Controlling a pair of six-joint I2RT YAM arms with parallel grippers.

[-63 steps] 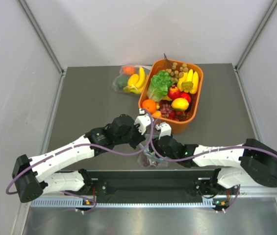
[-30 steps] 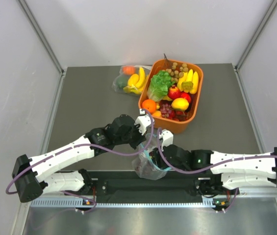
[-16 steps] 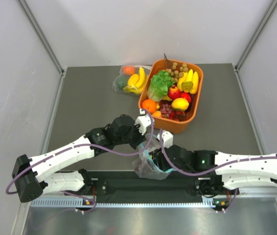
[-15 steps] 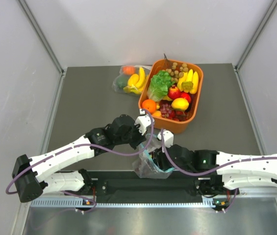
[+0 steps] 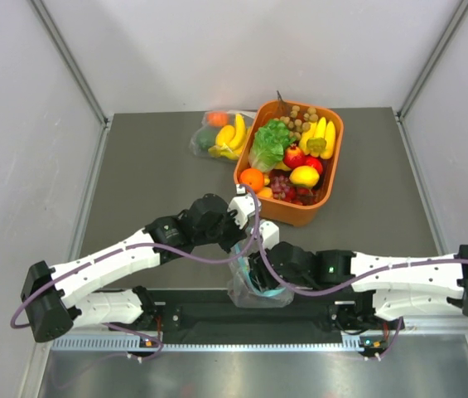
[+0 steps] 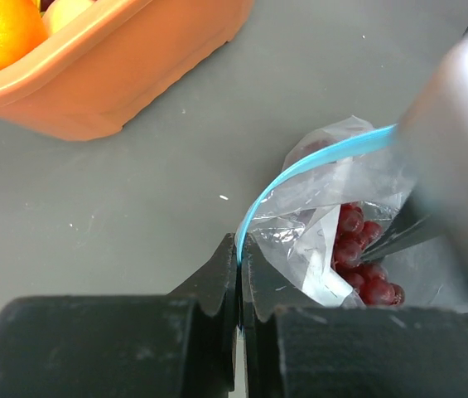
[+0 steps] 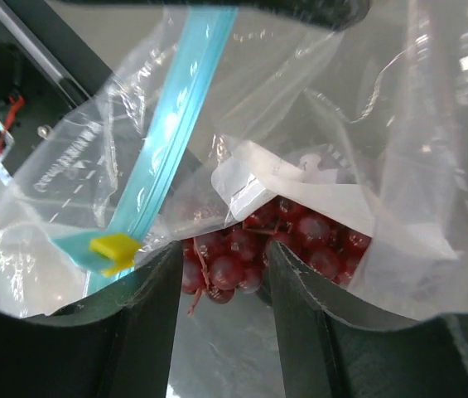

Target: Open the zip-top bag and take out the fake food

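The zip-top bag [image 5: 250, 290] hangs at the table's near edge, clear and crinkled, mouth open. My left gripper [image 6: 238, 249] is shut on its teal zip strip [image 6: 300, 170] and holds that edge up. The fake food inside is a bunch of dark red grapes [image 7: 300, 240]. My right gripper [image 7: 224, 253] reaches into the mouth, and its two fingers are parted at the grapes. A yellow slider [image 7: 116, 249] sits on the strip [image 7: 167, 141] by the left finger. In the top view the right gripper [image 5: 258, 278] is buried in the bag just below the left gripper [image 5: 240, 247].
An orange basket [image 5: 335, 157] full of plastic fruit and lettuce stands behind the grippers, its near wall [image 6: 118, 75] close to the left wrist. A second clear bag with bananas [image 5: 221, 137] lies left of the basket. The table's front edge and arm bases are right under the bag.
My right gripper has moved up and toward the table's near edge, and the bag has bulged round it. The left arm has kept its hold without moving.
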